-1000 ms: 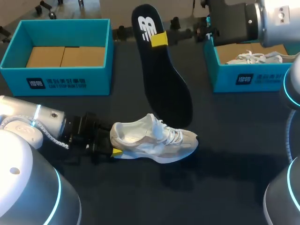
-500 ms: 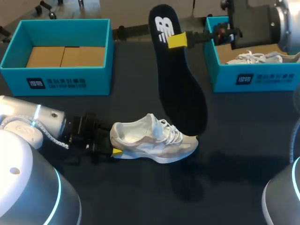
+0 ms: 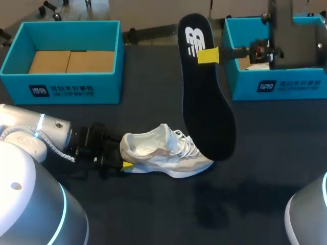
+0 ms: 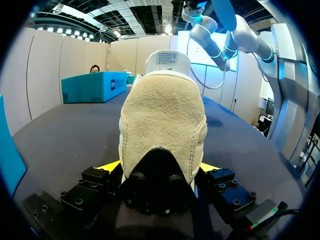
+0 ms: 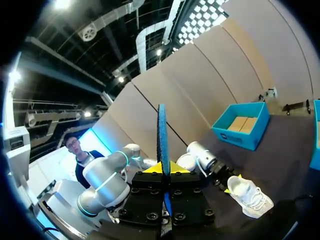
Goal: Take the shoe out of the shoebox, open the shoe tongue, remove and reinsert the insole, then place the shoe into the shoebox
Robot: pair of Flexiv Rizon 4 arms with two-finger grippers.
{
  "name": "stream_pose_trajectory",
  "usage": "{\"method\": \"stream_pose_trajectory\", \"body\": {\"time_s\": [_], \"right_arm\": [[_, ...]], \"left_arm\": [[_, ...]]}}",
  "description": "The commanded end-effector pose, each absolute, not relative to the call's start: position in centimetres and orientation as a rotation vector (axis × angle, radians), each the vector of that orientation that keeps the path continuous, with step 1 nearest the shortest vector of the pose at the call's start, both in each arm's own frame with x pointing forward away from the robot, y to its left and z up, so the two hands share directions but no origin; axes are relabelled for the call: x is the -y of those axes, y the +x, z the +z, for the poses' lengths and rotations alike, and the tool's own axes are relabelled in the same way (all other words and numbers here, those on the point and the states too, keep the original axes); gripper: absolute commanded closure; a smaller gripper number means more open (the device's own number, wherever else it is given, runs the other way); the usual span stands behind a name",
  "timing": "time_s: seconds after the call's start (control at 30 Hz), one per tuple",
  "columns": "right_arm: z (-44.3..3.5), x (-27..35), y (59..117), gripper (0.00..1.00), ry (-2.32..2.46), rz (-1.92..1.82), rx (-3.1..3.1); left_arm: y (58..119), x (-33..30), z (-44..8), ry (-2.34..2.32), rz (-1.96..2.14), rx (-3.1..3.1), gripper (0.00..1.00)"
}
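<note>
- White sneaker (image 3: 166,155): upright on its sole on the dark table (image 3: 153,219), at the middle, heel to the left, toe to the right.
- Left gripper (image 4: 159,170): low at the table, pinching the sneaker's heel, one yellow tip on each side.
- Black insole (image 3: 207,102): held up off the table, heel end far, toe end near. From above, its toe overlaps the sneaker's toe; I cannot tell whether they touch.
- Right gripper (image 5: 163,169): clamped on the insole near its heel end, with the insole edge-on between the yellow tips.
- Left shoebox (image 3: 61,87): teal, open, at the far left, brown card inside, well apart from the sneaker.
- Right shoebox (image 3: 265,87): teal, open, at the far right edge, partly behind the right arm.
- Open room: a bare strip of table runs along the near side of the sneaker. The insole's heel end stands in the gap between the two shoeboxes.
</note>
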State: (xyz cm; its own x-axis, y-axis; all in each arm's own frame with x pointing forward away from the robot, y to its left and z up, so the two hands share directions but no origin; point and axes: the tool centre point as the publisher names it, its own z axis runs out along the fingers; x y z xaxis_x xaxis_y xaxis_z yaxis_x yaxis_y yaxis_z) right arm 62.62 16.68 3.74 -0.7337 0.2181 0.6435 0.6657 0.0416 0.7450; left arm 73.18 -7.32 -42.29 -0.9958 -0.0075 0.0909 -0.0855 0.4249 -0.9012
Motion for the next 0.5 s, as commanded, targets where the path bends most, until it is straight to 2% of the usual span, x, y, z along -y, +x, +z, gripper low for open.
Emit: {"method": "stream_pose_trajectory", "body": {"time_s": [0.03,0.5], "right_arm": [[3.1,-16.6,62.1,1.0,-0.895,-1.76,1.958],[3.0,-15.7,63.8,1.0,-0.866,-1.785,1.977]], "left_arm": [[73.3,7.3,-42.4,0.085,1.64,2.59,1.0],[73.3,7.3,-42.4,0.085,1.64,2.59,1.0]]}}
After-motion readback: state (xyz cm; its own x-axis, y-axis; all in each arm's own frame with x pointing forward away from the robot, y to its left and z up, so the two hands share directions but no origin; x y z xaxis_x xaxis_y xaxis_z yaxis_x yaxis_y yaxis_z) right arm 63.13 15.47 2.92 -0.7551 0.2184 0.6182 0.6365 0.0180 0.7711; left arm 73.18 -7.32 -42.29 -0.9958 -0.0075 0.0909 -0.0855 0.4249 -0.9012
